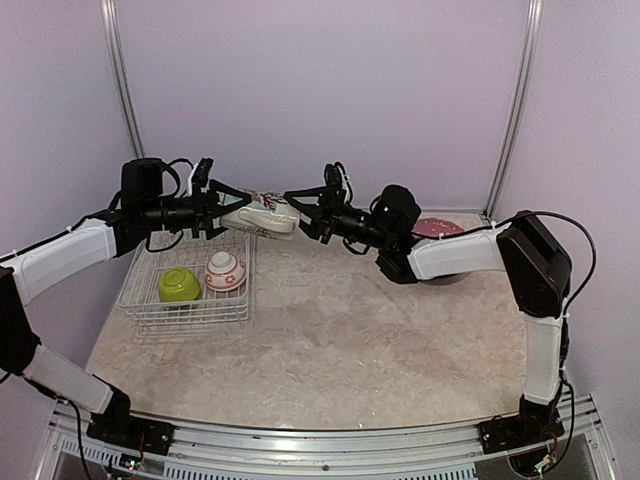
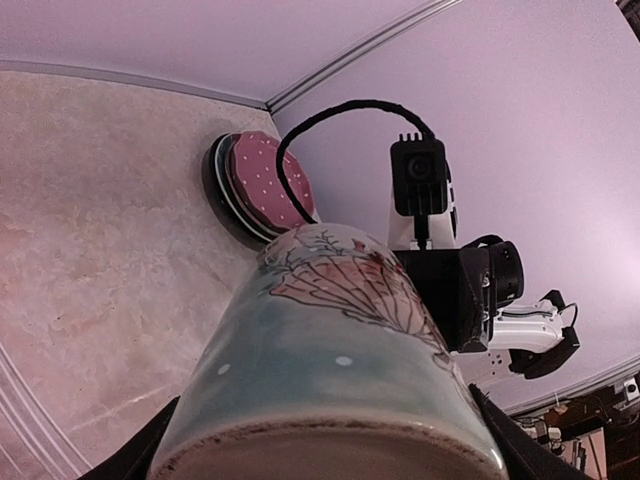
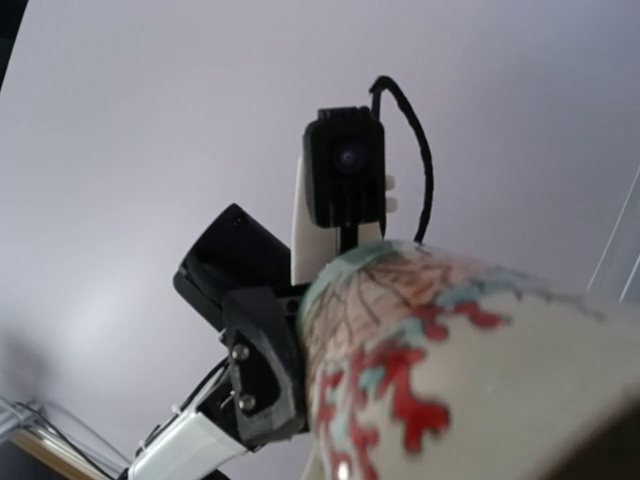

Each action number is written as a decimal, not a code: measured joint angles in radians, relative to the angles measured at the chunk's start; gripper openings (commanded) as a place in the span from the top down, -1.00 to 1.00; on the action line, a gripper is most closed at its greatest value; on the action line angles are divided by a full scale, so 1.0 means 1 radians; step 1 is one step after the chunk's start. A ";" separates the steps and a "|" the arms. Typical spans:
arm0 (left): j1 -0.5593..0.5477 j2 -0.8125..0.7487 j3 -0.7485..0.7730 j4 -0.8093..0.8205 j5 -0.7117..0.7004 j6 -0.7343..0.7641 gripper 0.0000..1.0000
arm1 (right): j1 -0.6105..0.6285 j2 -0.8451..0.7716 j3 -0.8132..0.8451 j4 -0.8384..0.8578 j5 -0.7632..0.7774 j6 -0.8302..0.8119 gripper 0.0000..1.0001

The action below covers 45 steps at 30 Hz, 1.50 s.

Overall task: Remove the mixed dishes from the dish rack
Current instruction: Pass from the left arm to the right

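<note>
The cream printed mug [image 1: 260, 213] hangs in the air on its side above the back edge of the dish rack [image 1: 140, 300]. My left gripper [image 1: 238, 210] is shut on it, with a dark finger on each side of the mug [image 2: 340, 350]. My right gripper [image 1: 300, 212] is at the mug's other end, its fingers above and below it. Whether they press on it does not show. In the right wrist view the mug [image 3: 470, 370] fills the lower right and hides my own fingers. A lime-green bowl [image 1: 179, 285] and a small white-and-red bowl [image 1: 225, 271] sit in the rack.
A stack of plates with the pink polka-dot plate [image 1: 437, 228] on top lies at the back right of the marble table [image 1: 340, 340], also seen in the left wrist view [image 2: 265, 180]. The right arm's wrist hangs just in front of that stack.
</note>
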<state>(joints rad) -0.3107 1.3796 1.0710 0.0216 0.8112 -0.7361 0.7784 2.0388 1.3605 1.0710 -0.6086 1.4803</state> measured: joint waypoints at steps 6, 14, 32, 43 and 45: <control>-0.039 0.008 0.000 -0.002 -0.005 0.015 1.00 | 0.003 0.011 0.000 0.019 -0.001 0.016 0.57; -0.046 0.009 0.003 0.016 0.049 0.026 0.63 | 0.006 0.010 -0.033 0.116 -0.021 0.066 1.00; -0.035 0.005 0.061 -0.095 -0.064 0.098 -0.98 | -0.027 -0.128 -0.310 0.077 -0.002 0.000 1.00; -0.026 -0.036 0.080 -0.151 -0.156 0.136 -0.98 | -0.109 -0.412 -0.570 -0.318 0.072 -0.203 1.00; -0.026 -0.046 0.082 -0.162 -0.169 0.146 -0.98 | -0.121 -0.481 -0.590 -0.426 0.100 -0.261 1.00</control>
<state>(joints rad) -0.3370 1.3338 1.1530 -0.1402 0.6418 -0.5896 0.6575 1.5574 0.7704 0.6449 -0.5087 1.2198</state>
